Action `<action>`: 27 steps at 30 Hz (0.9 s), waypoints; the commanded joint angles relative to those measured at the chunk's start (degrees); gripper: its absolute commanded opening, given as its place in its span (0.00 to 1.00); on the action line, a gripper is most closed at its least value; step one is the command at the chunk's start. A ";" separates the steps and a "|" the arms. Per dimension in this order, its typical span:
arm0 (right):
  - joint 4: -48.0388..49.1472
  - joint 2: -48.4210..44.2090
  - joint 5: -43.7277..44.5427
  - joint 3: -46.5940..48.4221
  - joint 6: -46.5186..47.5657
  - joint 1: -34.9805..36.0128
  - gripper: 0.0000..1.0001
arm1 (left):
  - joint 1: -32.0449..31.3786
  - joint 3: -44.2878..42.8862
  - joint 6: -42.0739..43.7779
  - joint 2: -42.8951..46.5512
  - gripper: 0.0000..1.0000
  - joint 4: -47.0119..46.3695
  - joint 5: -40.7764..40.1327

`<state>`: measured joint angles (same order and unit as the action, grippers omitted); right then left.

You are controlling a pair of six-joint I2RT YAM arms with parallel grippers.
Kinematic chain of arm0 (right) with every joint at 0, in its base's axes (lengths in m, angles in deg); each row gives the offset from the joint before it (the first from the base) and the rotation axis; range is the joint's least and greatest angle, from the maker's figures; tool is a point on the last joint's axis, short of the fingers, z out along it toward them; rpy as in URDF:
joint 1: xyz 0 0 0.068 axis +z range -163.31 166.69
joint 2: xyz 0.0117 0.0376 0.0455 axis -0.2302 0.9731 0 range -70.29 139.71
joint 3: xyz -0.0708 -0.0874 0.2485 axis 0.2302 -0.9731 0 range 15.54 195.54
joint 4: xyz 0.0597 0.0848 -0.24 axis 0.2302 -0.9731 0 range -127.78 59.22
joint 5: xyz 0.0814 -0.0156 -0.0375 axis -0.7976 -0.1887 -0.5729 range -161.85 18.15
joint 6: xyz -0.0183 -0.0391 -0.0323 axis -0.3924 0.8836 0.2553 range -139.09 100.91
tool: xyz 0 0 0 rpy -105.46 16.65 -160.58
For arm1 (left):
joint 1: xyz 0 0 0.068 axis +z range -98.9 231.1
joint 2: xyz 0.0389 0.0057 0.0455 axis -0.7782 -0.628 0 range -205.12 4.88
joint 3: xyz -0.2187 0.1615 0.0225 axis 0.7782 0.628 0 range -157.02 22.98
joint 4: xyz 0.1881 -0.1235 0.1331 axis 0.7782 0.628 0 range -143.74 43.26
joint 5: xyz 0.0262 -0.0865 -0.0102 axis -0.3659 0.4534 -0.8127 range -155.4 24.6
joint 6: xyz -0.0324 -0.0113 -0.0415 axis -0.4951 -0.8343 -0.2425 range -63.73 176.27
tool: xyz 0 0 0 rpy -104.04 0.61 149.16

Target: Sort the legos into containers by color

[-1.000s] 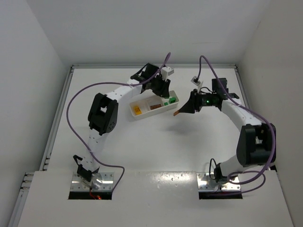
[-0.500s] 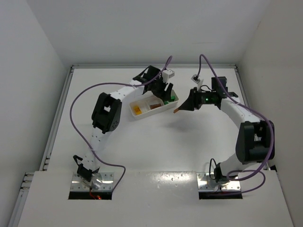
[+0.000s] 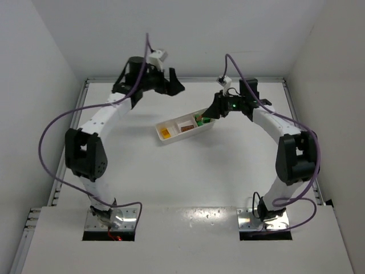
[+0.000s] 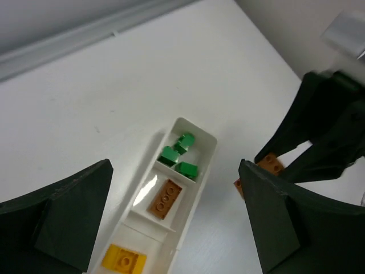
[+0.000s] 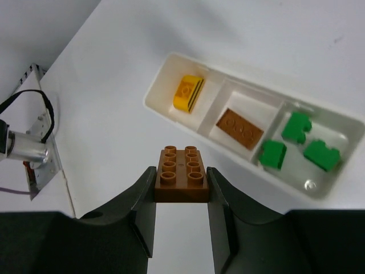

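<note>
Right hand (image 5: 181, 181): clamped on a reddish-brown brick (image 5: 180, 166), one finger flat against each side. Nothing else is in the grip.
Held brick: studs up and level, lifted clear of the desk (image 5: 114, 68). From above, it hangs at the right end of the tray (image 5: 161, 85), not yet inside any compartment.
Why held so: I judge the level, studs-up grip lets the brick drop flat once my fingers part. Carrying it high keeps it off the tray's low walls.
Where it belongs: the middle compartment, I judge, since a flat brown brick (image 5: 241, 127) already lies there.
Other compartments: one yellow brick (image 5: 188, 92) lies in the left end, and three green bricks (image 5: 272, 154) in the right end. Each colour keeps to its own square.
Tray on the desk: it lies slantwise in the far half, about midway between the left and right edges.
Left hand (image 3: 173, 87): fingers spread wide, holding and touching nothing. It is raised near the far edge, left of the tray.
Why it moves away: I judge it is still swinging clear so my right arm has the tray to itself.
Loose bricks: I see none on the desk outside the tray.
</note>
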<state>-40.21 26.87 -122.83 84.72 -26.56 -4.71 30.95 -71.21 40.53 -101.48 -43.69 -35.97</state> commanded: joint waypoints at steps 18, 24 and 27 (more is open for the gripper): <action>4.33 22.88 16.79 18.26 -2.82 10.91 0.00 | 16.88 12.54 5.37 16.36 1.00 8.85 -1.83; 2.41 24.48 17.49 19.32 -1.76 12.66 0.33 | 16.89 13.59 5.90 15.23 1.00 10.08 -2.98; 2.40 24.48 17.49 19.32 -1.76 13.19 0.44 | 16.89 14.21 5.90 14.53 1.00 10.61 -3.68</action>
<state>-38.64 51.33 -105.65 101.51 -28.53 7.20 47.13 -58.10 45.71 -87.41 -33.99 -38.50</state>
